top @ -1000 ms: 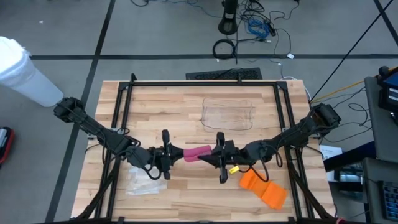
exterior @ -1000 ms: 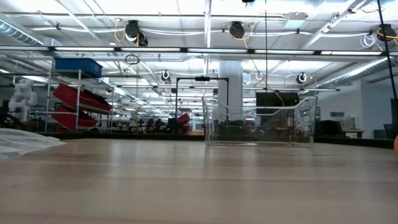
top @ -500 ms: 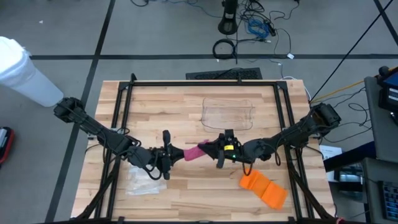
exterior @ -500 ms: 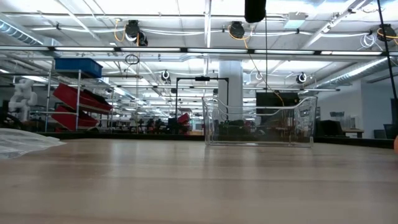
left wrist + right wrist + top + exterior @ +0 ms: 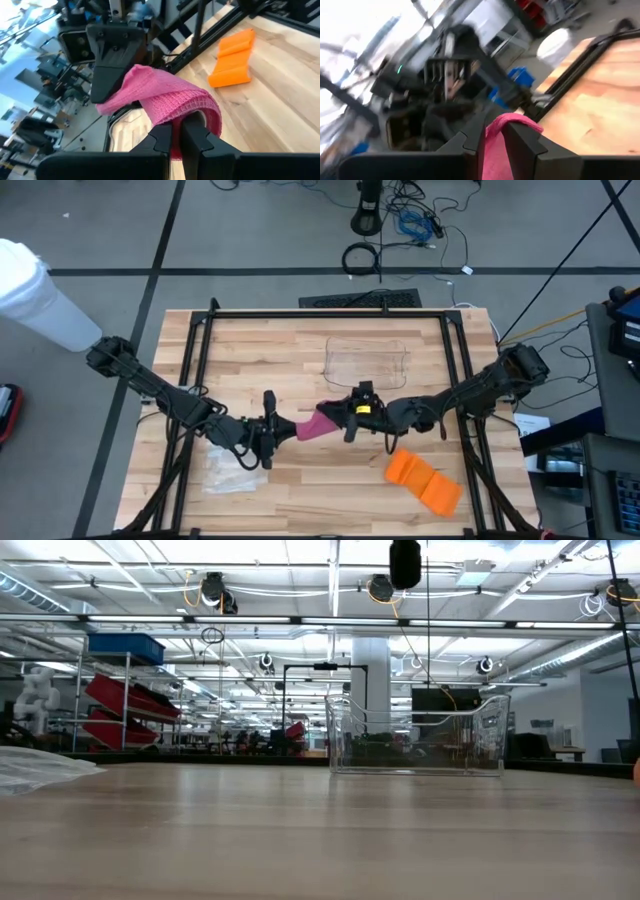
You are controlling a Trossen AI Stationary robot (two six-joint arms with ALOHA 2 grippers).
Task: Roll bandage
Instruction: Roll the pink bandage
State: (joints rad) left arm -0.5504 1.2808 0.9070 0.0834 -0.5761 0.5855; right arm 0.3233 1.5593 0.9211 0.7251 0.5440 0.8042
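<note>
clear bin [image 5: 367, 363]: table rear | orange bandage [image 5: 424, 481]: front right | plastic bag [image 5: 229, 476]: front left

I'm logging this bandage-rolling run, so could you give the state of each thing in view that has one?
pink bandage: off the table, held between both grippers, partly wrapped
left gripper: shut on one end of the pink bandage
right gripper: part open around the other end
orange bandage: lying loose on the table, untouched
clear bin: upright, looks empty
plastic bag: lying flat by the left arm

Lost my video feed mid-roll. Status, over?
Left gripper shut on pink bandage. Right gripper part open around its other end, both held above the table. Nothing in the way.
</note>
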